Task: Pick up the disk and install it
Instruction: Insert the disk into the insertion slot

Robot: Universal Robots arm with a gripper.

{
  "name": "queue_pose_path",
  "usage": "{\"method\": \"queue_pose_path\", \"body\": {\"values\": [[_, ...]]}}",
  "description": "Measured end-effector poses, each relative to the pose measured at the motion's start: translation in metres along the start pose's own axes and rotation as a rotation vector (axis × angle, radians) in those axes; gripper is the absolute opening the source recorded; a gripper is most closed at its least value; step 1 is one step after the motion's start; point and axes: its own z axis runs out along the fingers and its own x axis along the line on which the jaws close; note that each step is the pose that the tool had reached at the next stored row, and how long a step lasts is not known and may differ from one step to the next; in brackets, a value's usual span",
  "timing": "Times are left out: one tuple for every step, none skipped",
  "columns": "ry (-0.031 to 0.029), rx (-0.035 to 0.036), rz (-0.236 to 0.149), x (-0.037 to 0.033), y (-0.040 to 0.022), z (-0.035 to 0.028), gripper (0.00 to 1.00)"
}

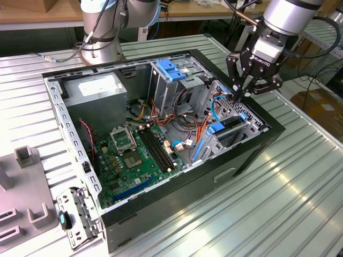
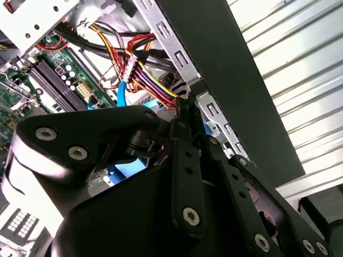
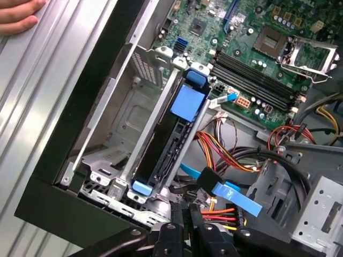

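Note:
The disk stands on edge in the drive bay of the open computer case, at the exterior view's right. Its blue carrier frame shows as a blue tab on top and a blue clip at each end. In the exterior view the disk lies between two blue clips along the case's side wall. My gripper hangs just above the far end of that bay, fingers pointing down and drawn nearly together, most likely with something thin between them. In the first wrist view the fingertips sit just beyond the disk's nearer blue clip.
Inside the case are the motherboard, a grey power supply, a metal cage with a blue top and loose coloured cables. A person's hand rests on the ribbed table. A grey fixture and a bracket lie at the left.

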Motion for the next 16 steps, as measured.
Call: {"method": "queue_pose_path", "body": {"values": [[-0.0001, 0.0001, 0.000, -0.0004, 0.0008, 0.0001, 0.17], [0.0000, 0.0000, 0.002, -0.0009, 0.0009, 0.0002, 0.17], [-0.0001, -0.0002, 0.018, -0.0009, 0.0009, 0.0005, 0.17], [-0.0004, -0.0003, 0.037, -0.0010, 0.0009, 0.0008, 0.17], [-0.0004, -0.0005, 0.051, -0.0010, 0.0009, 0.0010, 0.17], [-0.0005, -0.0005, 0.065, -0.0010, 0.0009, 0.0012, 0.17], [-0.0006, -0.0005, 0.077, -0.0010, 0.0009, 0.0014, 0.17], [-0.0007, -0.0005, 0.094, -0.0010, 0.0009, 0.0017, 0.17], [-0.0008, -0.0005, 0.105, -0.0010, 0.0009, 0.0019, 0.17], [-0.0009, -0.0005, 0.119, -0.0011, 0.0010, 0.0021, 0.17], [-0.0012, -0.0004, 0.127, -0.0013, 0.0016, 0.0023, 0.17], [-0.0012, -0.0004, 0.131, -0.0021, 0.0032, 0.0024, 0.17], [-0.0012, -0.0004, 0.132, -0.0032, 0.0054, 0.0024, 0.17], [-0.0011, -0.0005, 0.132, -0.0045, 0.0080, 0.0024, 0.17], [-0.0011, -0.0004, 0.134, -0.0053, 0.0096, 0.0025, 0.17], [-0.0011, -0.0005, 0.153, -0.0053, 0.0097, 0.0028, 0.17]]}}
